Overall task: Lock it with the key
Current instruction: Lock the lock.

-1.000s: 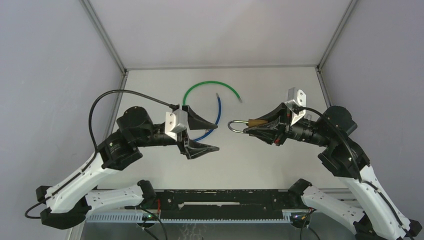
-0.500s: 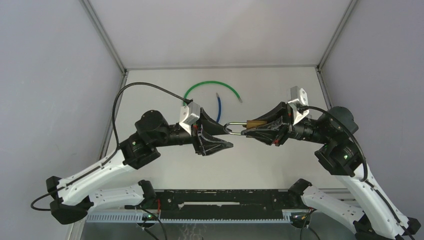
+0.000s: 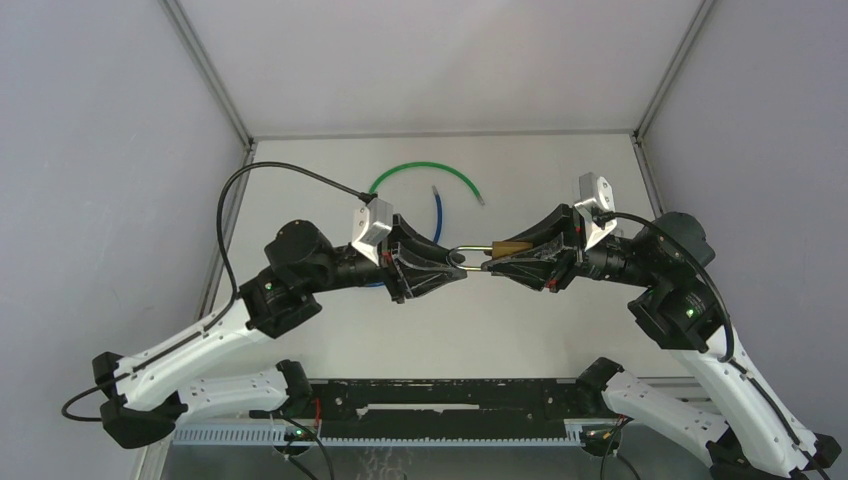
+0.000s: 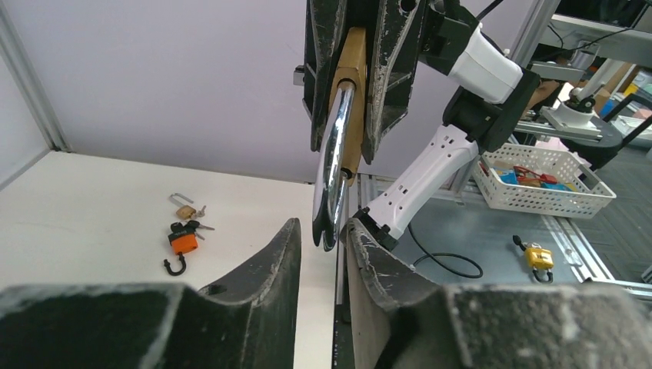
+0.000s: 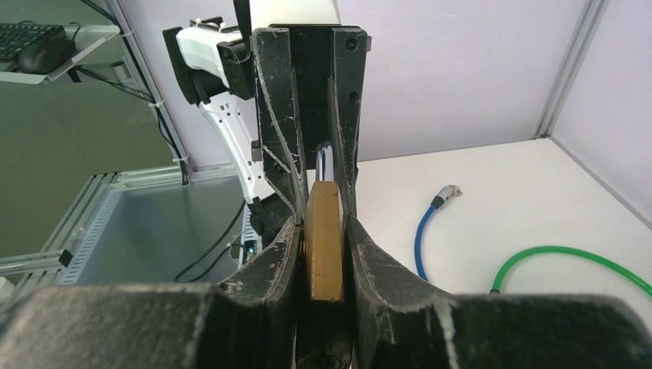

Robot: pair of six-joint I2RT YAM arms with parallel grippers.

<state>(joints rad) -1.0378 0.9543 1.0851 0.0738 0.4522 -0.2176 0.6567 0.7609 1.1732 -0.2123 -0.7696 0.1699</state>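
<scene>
My right gripper [image 3: 489,259] is shut on the body of a brass padlock [image 3: 512,247], holding it in the air with its steel shackle [image 3: 466,256] pointing left. From the right wrist, the brass body [image 5: 324,238] is squeezed between both fingers. My left gripper [image 3: 458,266] meets it from the left. Its fingertips straddle the shackle's bend [image 4: 330,192], the right one almost touching and a thin gap on the left. No key shows in this padlock. The only keys [image 4: 201,226] I see lie on the table by an orange padlock [image 4: 183,242].
A green cable [image 3: 425,170] and a blue cable [image 3: 437,212] curve on the table behind the grippers. A small brass padlock [image 4: 184,209] lies near the orange one. Off the table stand a white basket [image 4: 546,181] and a yellow padlock [image 4: 540,256].
My left arm has moved right to the padlock and its jaws have narrowed around the shackle. The right gripper has shifted slightly left, its grip on the padlock unchanged.
</scene>
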